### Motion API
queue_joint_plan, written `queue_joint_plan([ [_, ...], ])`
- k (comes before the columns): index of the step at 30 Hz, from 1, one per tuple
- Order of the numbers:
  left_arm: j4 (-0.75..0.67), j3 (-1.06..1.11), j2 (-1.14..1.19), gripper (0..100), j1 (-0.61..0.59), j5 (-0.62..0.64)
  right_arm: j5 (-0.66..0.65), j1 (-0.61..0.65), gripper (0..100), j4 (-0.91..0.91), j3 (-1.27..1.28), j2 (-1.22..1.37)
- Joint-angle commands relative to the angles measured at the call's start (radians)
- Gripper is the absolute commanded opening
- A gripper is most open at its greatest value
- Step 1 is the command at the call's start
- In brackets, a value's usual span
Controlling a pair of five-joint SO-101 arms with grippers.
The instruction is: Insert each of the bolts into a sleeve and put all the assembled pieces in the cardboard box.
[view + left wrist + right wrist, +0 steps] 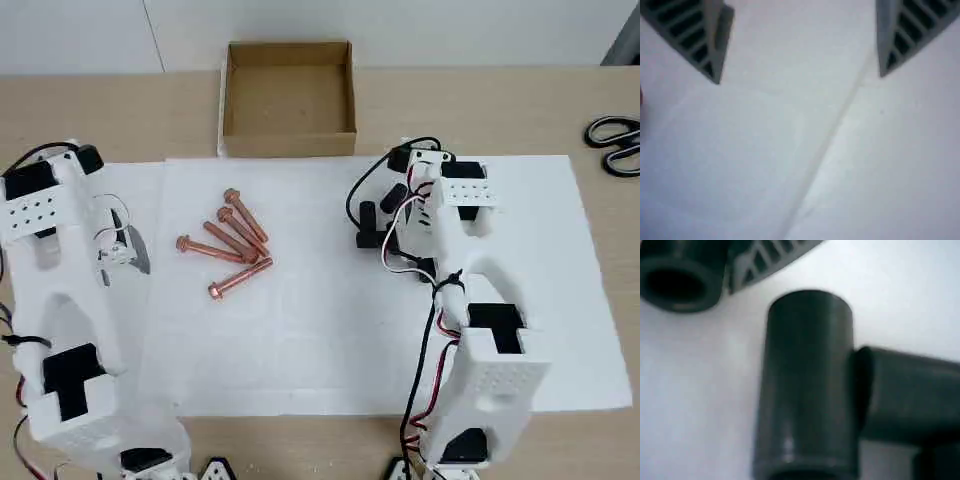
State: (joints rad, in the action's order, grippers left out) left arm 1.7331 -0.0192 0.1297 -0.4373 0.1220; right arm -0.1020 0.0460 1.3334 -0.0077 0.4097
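left arm (60,330): sitting at the near left corner of the desk (100,110), and I'm watching it bend up over the left edge of the white sheet (320,350).
right arm (480,340): standing at the near right, stretching away from me across the sheet.
left tool (125,248): hanging open just above the sheet, gripping nothing. In the wrist cam both fingers (707,45) are spreading wide with plain white sheet showing between them.
bolts (232,243): I'm counting five copper-coloured ones. They're lying loose in a rough fan on the sheet between the two arms, closer to the left tool but apart from it. None of them is sitting in a sleeve yet.
right tool (398,225): hovering right at the sleeves. I'm honestly not able to tell whether it's open or closed.
sleeves (370,222): black, bunching together on the sheet by the right tool. Up close, one (807,385) is lying with another pressing against its side, and a third is showing me its open bore.
cardboard box (288,140): sitting open on the desk just past the far edge of the sheet, beyond the bolts.
scissors (615,140): lying at the far right edge of the desk, well apart from everything.
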Motion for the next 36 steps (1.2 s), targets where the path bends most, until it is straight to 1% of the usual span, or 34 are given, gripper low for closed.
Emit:
queue_joint_plan([
  [1,0.006,-0.005,-0.008,19,0.002,-0.011,-0.046,-0.004,10.9,-0.025,-0.025,0.01],
  [3,0.006,-0.005,-0.008,19,0.002,-0.011,-0.051,-0.004,0.7,-0.025,-0.025,0.01],
  [6,0.006,-0.005,-0.008,19,0.002,-0.011,-0.055,-0.004,2.4,-0.012,-0.025,0.002],
  [8,0.006,-0.005,-0.008,19,0.002,-0.011,-0.055,0.001,0.4,0.027,-0.058,0.001],
  [12,0.008,-0.01,-0.017,19,0.037,-0.011,-0.055,-0.004,0.5,0.232,-0.247,-0.022],
  [14,0.011,-0.013,-0.017,19,0.087,-0.011,-0.057,-0.004,0.6,0.312,-0.331,-0.07],
  [17,0.014,-0.021,-0.017,19,0.169,-0.011,-0.087,0.002,0.6,0.369,-0.396,-0.166],
  [20,0.015,-0.013,-0.006,19,0.261,-0.012,-0.091,0.002,0.4,0.384,-0.39,-0.282],
  [23,0.008,0.042,0.009,19,0.374,-0.014,-0.091,-0.001,0.4,0.387,-0.342,-0.392],
  [24,0.006,0.064,0.017,19,0.413,-0.025,-0.091,0.001,0.4,0.386,-0.327,-0.423],
  [28,0.005,0.157,0.064,19,0.572,-0.149,-0.091,0.001,0.4,0.378,-0.287,-0.498],
  [30,-0.008,0.189,0.081,19,0.631,-0.172,-0.091,-0.002,0.4,0.38,-0.278,-0.503],
  [33,-0.055,0.214,0.107,19,0.672,-0.169,-0.087,-0.004,0.4,0.381,-0.272,-0.507],
  [36,-0.084,0.217,0.149,19,0.678,-0.169,-0.086,-0.004,0.4,0.381,-0.272,-0.507],
])
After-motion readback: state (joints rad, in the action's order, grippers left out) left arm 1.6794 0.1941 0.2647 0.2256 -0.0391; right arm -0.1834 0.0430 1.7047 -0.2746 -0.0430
